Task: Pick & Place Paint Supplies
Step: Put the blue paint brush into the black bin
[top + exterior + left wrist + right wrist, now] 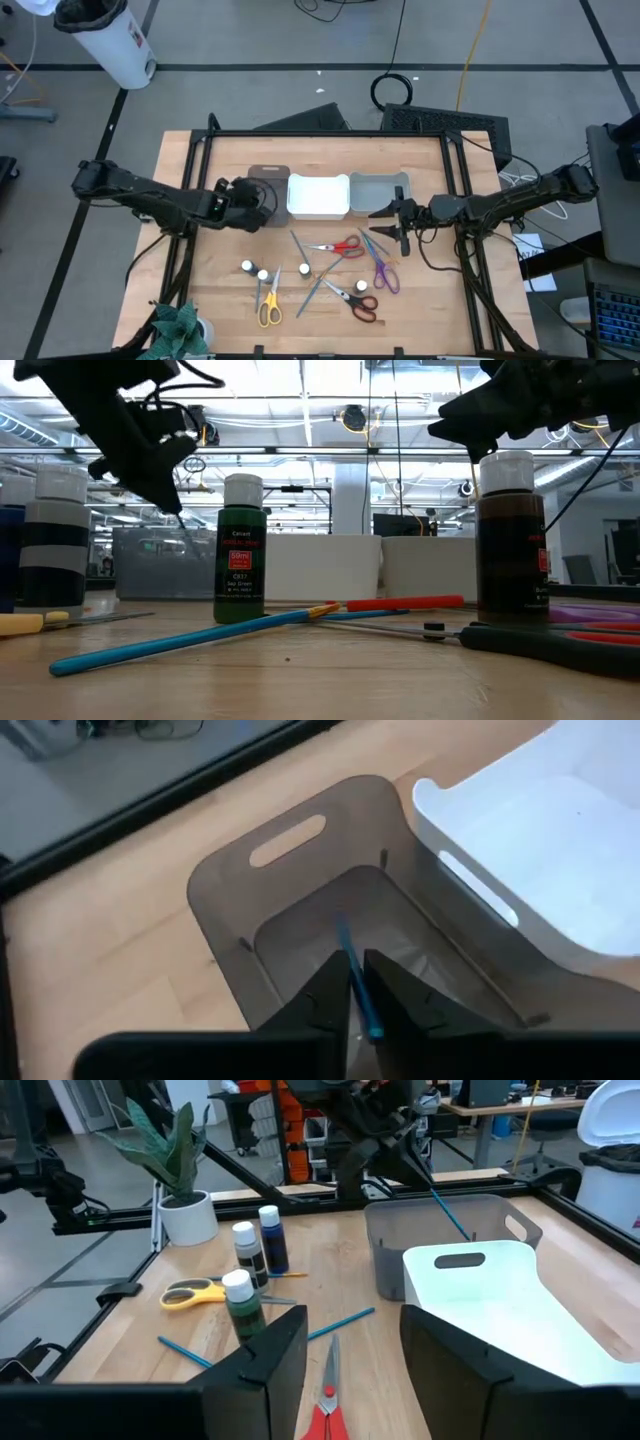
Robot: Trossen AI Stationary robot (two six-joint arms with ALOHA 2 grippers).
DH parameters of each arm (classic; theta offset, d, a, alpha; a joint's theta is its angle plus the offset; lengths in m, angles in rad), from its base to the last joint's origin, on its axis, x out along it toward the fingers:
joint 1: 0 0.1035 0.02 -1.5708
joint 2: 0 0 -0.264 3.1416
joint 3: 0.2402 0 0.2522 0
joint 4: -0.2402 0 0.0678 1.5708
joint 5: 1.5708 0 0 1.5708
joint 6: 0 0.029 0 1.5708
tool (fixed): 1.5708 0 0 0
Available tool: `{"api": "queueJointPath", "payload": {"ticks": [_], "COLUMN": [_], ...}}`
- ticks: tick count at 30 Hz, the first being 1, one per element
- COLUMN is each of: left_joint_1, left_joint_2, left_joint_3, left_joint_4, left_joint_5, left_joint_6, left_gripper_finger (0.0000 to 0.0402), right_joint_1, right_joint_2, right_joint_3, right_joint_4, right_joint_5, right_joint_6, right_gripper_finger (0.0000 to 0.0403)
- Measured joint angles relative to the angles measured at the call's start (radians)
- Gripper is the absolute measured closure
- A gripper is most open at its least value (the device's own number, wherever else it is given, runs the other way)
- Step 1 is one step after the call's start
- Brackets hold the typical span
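from above, your left gripper (262,200) hangs over the smoky brown bin (268,178) at about 10 o'clock on the wooden counter (200,250). your right gripper (392,212) sits at 2 o'clock, beside the grey bin (378,190); the glossy white bin (318,196) lies between the two. red scissors (340,247) lie near the middle with their long axis running 3 to 9; yellow scissors (269,305) lie at 7 o'clock, handles toward 6.

at counter level, a green bottle (241,550) with a white cap stands upright, and a thin teal brush (190,640) lies flat on the wood in front of it, long axis crosswise.

through your left wrist camera, the dark fingers (330,995) are nearly closed on a slim blue brush (356,978), which points down into the translucent brown bin, its tip low inside it.

through your right wrist camera, the two fingers (270,1355) stand apart with nothing between them, above the red scissors' blades.
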Motion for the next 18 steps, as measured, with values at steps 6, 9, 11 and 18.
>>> {"api": "queueJointPath", "payload": {"ticks": [6, 9, 11, 18], "left_joint_1": [0.050, 0.064, 0.073, 0.080], "left_joint_2": [0.048, 0.051, 0.049, 0.035], "left_joint_3": [0.001, 0.000, 0.001, 0.000], "left_joint_4": [0.035, 0.033, 0.035, 0.062], "left_joint_5": [0.061, 0.081, 0.081, 0.124], "left_joint_6": [-0.014, -0.012, -0.006, 0.088], "left_gripper_finger": [0.0299, 0.0255, 0.0223, 0.0136], "right_joint_1": [0.000, 0.000, 0.000, 0.002], "right_joint_2": [0.000, 0.000, 0.000, 0.000], "right_joint_3": [-0.017, -0.020, -0.020, -0.020], "right_joint_4": [0.003, 0.002, 0.004, 0.001], "right_joint_5": [0.000, 0.000, 0.000, 0.000], "right_joint_6": [0.000, 0.006, 0.007, -0.062], "right_gripper_finger": [0.0249, 0.0245, 0.0243, 0.0241]}}
